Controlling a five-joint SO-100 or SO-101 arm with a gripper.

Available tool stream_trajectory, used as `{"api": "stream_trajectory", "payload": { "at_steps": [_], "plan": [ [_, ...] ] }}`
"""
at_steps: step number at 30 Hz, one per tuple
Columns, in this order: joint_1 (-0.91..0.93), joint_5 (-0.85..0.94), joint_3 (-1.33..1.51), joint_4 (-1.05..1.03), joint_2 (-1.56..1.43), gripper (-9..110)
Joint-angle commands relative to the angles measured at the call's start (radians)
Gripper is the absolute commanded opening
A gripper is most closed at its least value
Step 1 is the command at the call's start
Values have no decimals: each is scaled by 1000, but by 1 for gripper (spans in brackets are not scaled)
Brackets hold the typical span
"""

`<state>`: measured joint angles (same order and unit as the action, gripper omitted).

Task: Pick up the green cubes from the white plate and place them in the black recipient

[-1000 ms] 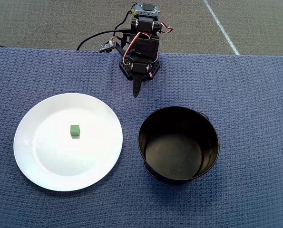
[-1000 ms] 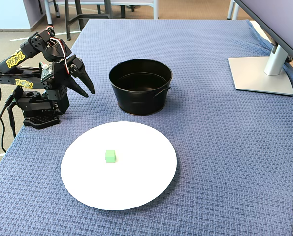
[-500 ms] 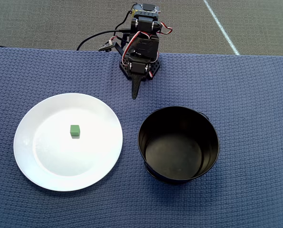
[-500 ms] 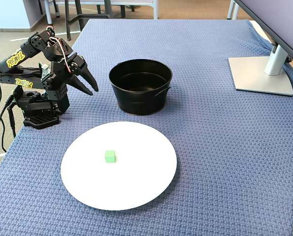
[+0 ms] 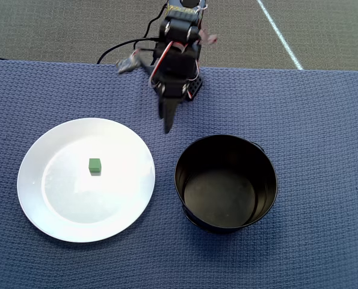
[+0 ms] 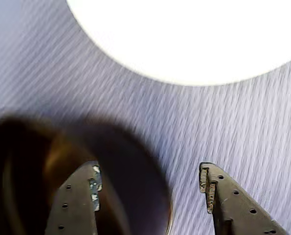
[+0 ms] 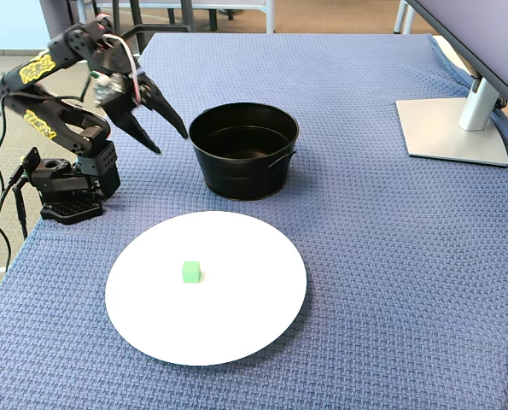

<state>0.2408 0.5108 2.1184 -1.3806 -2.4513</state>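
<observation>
A tiny green cube (image 5: 94,165) sits left of centre on the white plate (image 5: 127,186); it also shows in the fixed view (image 7: 191,272) on the plate (image 7: 245,329). The black pot (image 5: 180,180) stands empty to the plate's right on the blue cloth, and behind the plate in the fixed view (image 7: 241,175). My gripper (image 7: 170,142) is open and empty, held in the air just left of the pot and apart from it. In the overhead view the gripper (image 5: 166,122) points down between plate and pot. The wrist view shows the gripper (image 6: 149,171), the blurred pot (image 6: 18,161) and the glaring plate (image 6: 194,39); the cube is not seen there.
The arm's base (image 7: 66,192) stands at the cloth's left edge in the fixed view, with cables trailing off it. A monitor stand (image 7: 454,128) sits at the far right. The table edge runs behind the base (image 5: 257,65).
</observation>
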Motion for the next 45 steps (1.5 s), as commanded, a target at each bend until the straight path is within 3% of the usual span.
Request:
{"api": "stream_trajectory", "payload": {
  "at_steps": [1,17,30,45],
  "plan": [
    [135,77,-54,210,195,20],
    [334,-44,-403,272,845,18],
    [393,-3,-583,264,1066,19],
    [439,175,-664,229,1180,18]
  ]
}}
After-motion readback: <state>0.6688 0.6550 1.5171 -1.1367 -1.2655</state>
